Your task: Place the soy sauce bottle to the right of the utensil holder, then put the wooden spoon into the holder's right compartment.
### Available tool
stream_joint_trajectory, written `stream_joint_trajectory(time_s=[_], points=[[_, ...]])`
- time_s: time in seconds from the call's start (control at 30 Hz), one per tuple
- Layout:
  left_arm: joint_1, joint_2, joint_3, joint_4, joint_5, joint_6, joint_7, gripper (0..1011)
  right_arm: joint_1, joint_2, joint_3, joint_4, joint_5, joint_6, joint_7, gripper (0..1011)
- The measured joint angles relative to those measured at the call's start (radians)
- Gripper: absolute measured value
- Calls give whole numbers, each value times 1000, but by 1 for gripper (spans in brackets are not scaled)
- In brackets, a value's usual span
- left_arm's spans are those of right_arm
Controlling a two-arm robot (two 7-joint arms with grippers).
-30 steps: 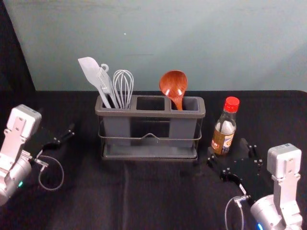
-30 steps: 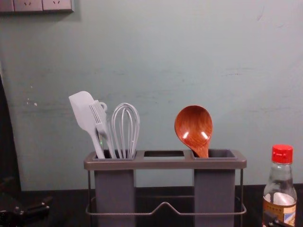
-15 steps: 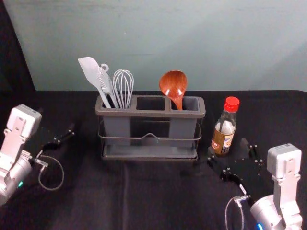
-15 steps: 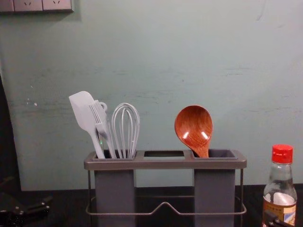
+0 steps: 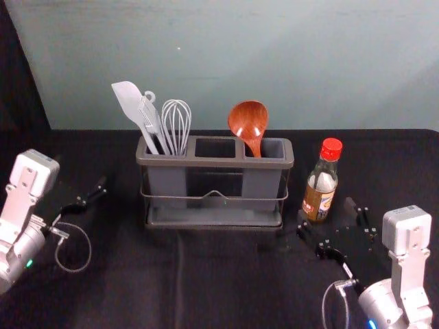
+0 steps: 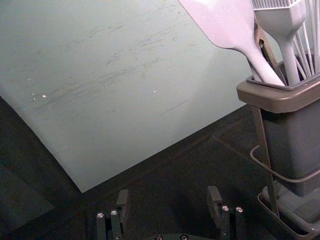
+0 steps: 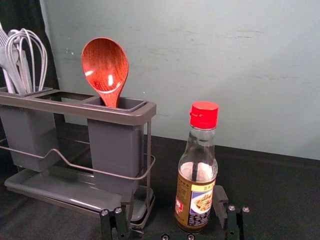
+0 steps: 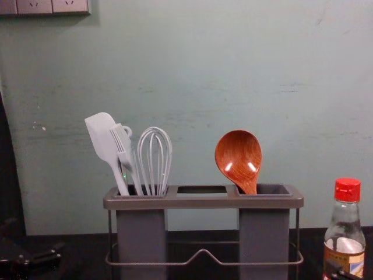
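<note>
Soy sauce bottle (image 5: pixel 320 185): upright on the black cloth (image 5: pixel 219 288), to the right of the utensil holder (image 5: pixel 214 163), with a gap between them. This agrees with the required position. The cap is on, so standing it on its base is judged the safe choice for a liquid.

Right gripper (image 7: pixel 172 198): at the near side of the bottle, fingers spread wide, gripping nothing. Contact with the glass cannot be confirmed. The spread is judged suited to clearing the bottle; a sideways drift could tip it.

Wooden spoon (image 5: pixel 249 123): in the holder's right compartment, handle down, bowl up, leaning slightly. Bowl-up placement presumably keeps the wide end clear of the narrow opening. Both placements appear satisfied; backing straight away is the advisable next move.

White spatula (image 5: pixel 130 103), brush (image 8: pixel 123 144) and whisk (image 5: pixel 176 125): grouped in the left compartment, heads up.

Left gripper (image 6: pixel 168 196): idle left of the holder, fingers apart, nothing held.

Markings: the bottle label (image 7: pixel 194 202) carries a food picture, a yellow band and a small red mark. Its lettering and brand cannot be read.
</note>
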Motion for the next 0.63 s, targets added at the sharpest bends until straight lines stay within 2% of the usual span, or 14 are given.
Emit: stream_joint_trajectory(time_s=[0.63], points=[[0, 0, 0, 0, 0, 0, 0, 1011, 0, 0, 0, 0, 0, 0, -1, 1002]])
